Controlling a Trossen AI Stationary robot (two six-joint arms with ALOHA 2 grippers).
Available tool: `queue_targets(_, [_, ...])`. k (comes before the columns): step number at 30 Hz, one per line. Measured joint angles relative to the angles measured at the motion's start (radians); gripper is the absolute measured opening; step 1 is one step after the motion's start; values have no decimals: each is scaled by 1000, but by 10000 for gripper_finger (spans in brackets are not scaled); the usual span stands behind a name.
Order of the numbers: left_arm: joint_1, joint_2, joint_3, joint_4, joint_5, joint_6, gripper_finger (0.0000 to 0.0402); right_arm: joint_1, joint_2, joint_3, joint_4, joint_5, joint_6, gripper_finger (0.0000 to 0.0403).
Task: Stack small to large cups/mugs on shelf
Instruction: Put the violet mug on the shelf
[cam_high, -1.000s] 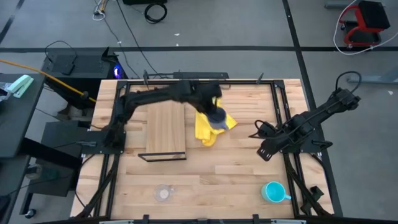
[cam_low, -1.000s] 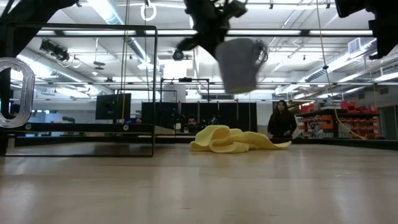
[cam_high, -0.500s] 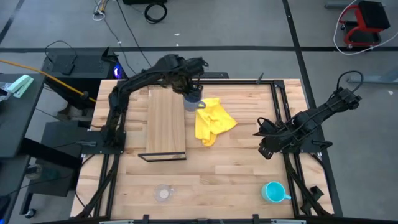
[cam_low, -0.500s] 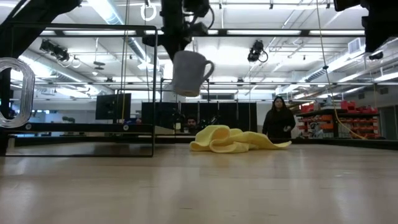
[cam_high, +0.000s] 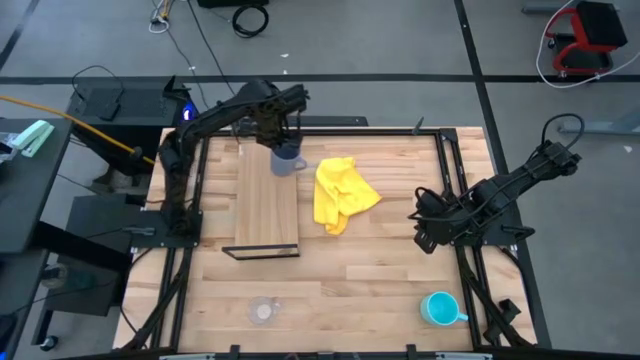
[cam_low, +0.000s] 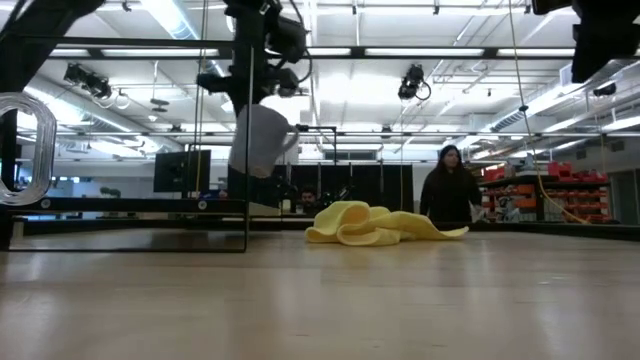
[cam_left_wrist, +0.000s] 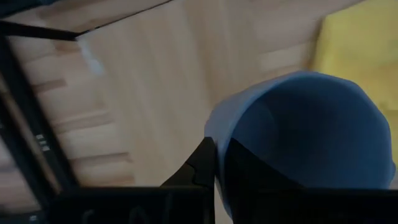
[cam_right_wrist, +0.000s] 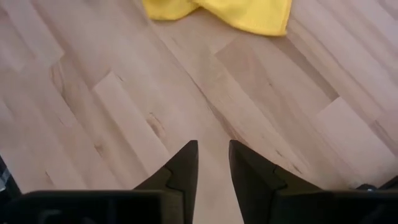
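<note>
The grey-blue mug (cam_high: 287, 160) hangs in my left gripper (cam_high: 279, 135) over the far right corner of the shelf (cam_high: 267, 200), a brown board in a dark frame. The low view shows the mug (cam_low: 258, 140) in the air. The turquoise mug (cam_high: 440, 308) stands near the table's front right. The clear glass cup (cam_high: 263, 311) stands near the front edge, left of centre. My right gripper (cam_right_wrist: 208, 163) hovers open over bare tabletop at the right (cam_high: 420, 222), holding nothing. My left gripper pinches the mug's rim (cam_left_wrist: 219, 146), one finger (cam_left_wrist: 200, 167) outside the wall and the other inside the hollow. The fingers come from above, pointing down. The mug hangs below them, mouth up and slightly tilted, clear of shelf and table.
A crumpled yellow cloth (cam_high: 342, 193) lies on the table right of the shelf. Dark rails run along the table's left and right sides. Beyond the table a person (cam_low: 450, 190) stands in the room.
My left gripper has carried the grey-blue mug from above the yellow cloth toward the table's left and far edge, to the shelf's far right corner. The mug has stayed lifted clear and has turned about below the fingers.
</note>
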Motion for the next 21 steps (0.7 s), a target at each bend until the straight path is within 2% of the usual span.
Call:
queue_targets(4, [22, -69, -92, 9, -80, 10, 22, 0, 0, 0, 0, 45, -9, 92])
queue_targets(7, [35, -131, -175, 75, -112, 10, 22, 0, 0, 0, 2, 83, -9, 90])
queue_targets(13, [41, -247, -396, 332, -107, 7, 22, 0, 0, 0, 3, 123, -8, 89])
queue_targets(21, [68, -320, -579, 437, -90, 7, 22, 0, 0, 0, 16, 123, -5, 89])
